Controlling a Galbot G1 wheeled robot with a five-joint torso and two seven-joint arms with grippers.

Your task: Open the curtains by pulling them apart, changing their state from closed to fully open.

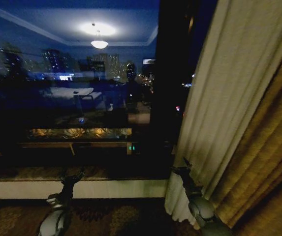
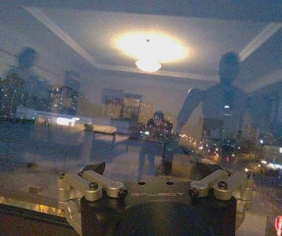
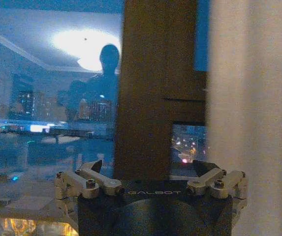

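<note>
Against the right side of the dark window (image 1: pixel 72 88), the sheer cream curtain (image 1: pixel 229 93) hangs gathered in pleats, its inner edge just beside the brown window frame post (image 1: pixel 172 73); a thicker golden-brown drape (image 1: pixel 268 162) hangs beyond it, farther from the glass. The right tool (image 1: pixel 184 169) is raised at the window sill (image 1: pixel 81 173), close to the sheer curtain's lower inner edge, its fingers (image 3: pixel 97 166) spread wide with nothing between them; from its wrist the curtain (image 3: pixel 251 113) hangs just beside one fingertip. The left tool (image 1: pixel 73 178) sits in front of the sill, well apart from the curtain, fingers (image 2: pixel 95 169) also spread wide and empty, facing the glass, which reflects a lit ceiling lamp (image 2: pixel 148 64).
</note>
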